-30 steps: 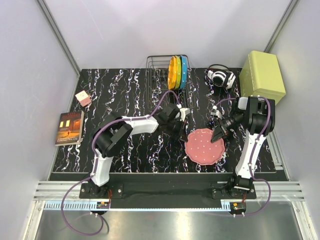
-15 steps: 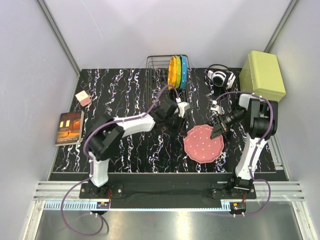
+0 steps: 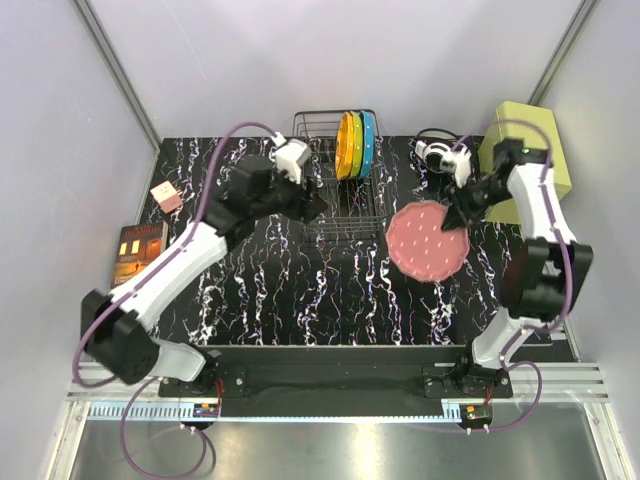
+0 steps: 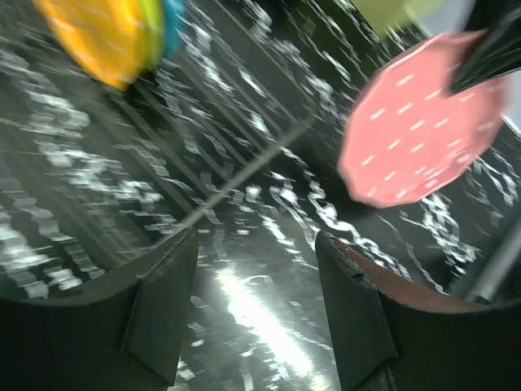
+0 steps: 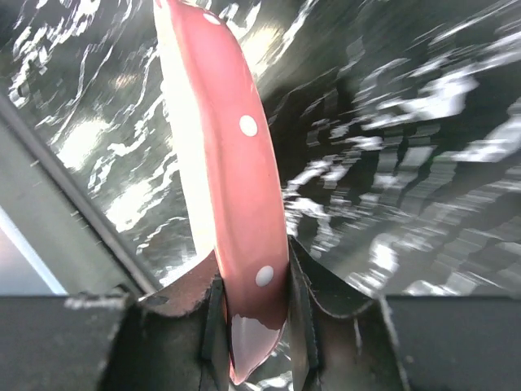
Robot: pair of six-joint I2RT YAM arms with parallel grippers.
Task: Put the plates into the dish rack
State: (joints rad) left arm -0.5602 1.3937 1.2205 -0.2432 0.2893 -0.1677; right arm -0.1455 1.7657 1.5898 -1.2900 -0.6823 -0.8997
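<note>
Top external view: my right pincer (image 3: 462, 205) is clamped on the rim of the round scallop-edged pink plate (image 3: 428, 243) with white dots, holding it tilted above the black white-veined desk (image 3: 250, 290), near the 4 o'clock side of the rectangular black wire dish rack (image 3: 325, 135); at the rack's far right end an orange plate (image 3: 345, 145), a yellow-green plate (image 3: 356, 146) and a blue plate (image 3: 369, 142) stand upright, close together; my left pincer (image 3: 305, 207) hangs at the rack's 9 o'clock side, jaws wide, nothing between them; the right wrist view shows the pink plate (image 5: 236, 163) edge-on, pinched between my fingers (image 5: 303, 318); the left wrist view is blurred, the pink plate (image 4: 415, 122) at 2 o'clock beyond my spread left pincer (image 4: 256, 285).
</note>
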